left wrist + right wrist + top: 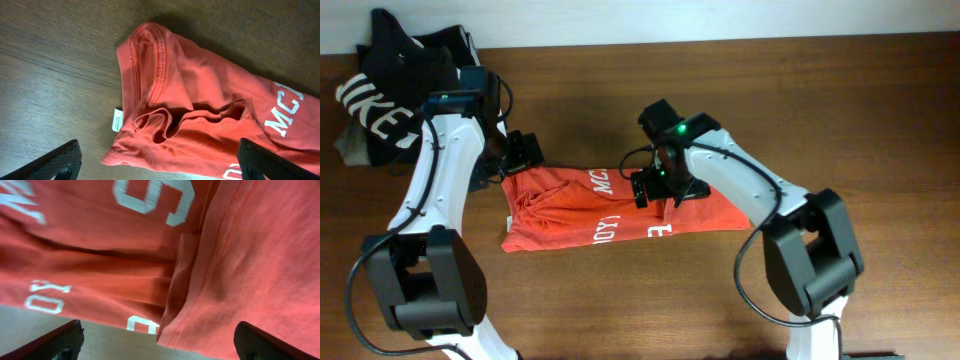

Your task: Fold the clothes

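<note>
The red-orange T-shirt [620, 210] lies partly folded and rumpled in the middle of the table, white lettering showing. My left gripper [520, 158] is open over its left end; the left wrist view shows the collar and the small white neck label [116, 120] between the spread fingers [160, 167]. My right gripper [660, 185] is open just above the shirt's middle. The right wrist view shows a folded edge [177, 295] and white letters close below the spread fingers [160, 347].
A black shirt with large white letters [390, 95] is heaped at the back left corner, with a grey-olive garment [350, 150] under it. The wooden table [840, 100] extends to the right and front.
</note>
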### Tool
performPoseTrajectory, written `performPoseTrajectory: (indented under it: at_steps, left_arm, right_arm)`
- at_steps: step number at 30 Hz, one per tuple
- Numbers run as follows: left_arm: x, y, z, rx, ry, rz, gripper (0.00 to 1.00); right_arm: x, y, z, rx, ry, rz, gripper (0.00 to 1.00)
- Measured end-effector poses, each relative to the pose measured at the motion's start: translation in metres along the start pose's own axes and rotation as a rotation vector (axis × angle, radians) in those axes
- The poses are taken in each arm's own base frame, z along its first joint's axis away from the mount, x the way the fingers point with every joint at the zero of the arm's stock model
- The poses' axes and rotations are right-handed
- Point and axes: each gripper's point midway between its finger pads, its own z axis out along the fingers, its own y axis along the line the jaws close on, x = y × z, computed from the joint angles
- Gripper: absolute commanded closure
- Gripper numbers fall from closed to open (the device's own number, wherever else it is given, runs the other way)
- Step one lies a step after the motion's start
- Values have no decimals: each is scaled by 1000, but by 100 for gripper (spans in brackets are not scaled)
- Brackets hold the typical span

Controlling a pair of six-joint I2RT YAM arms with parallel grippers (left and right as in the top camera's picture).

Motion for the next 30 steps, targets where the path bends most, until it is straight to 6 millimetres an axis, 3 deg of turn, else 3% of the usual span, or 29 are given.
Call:
performPoseTrajectory:
  at_steps: [2, 3, 5, 6, 18, 19, 22, 27, 30]
  left_arm:
    - [1, 0, 0, -1, 3, 0, 1]
    - [1, 0, 0, -2, 5, 0, 1]
    - [1, 0, 0, -2, 5, 0, 1]
    - [1, 0, 0, -2, 5, 0, 1]
    - [1, 1, 0, -2, 6, 0, 1]
    - [2, 1, 0, -3, 8, 0, 1]
    - [2, 1, 0, -3, 8, 0, 1]
    - [2, 1, 0, -3, 9, 0, 1]
    - [3, 1, 0, -4, 12, 0, 1]
  right_arm:
    - [2, -8, 14, 56, 20, 55, 27]
    - [1, -12, 17, 78, 18, 78, 33]
    - [-1, -16, 17, 101, 4, 103, 53]
    - [-2, -17, 17, 109, 0, 109, 57]
    - [-7, -17, 17, 113, -22, 116, 55]
    - [-7, -17, 17, 113, -22, 116, 57]
    - [-4, -19, 29, 126, 5, 122, 94]
    - [-2, -21, 29, 137, 16, 138, 96]
    - [-11, -16, 8, 143, 5, 137, 96]
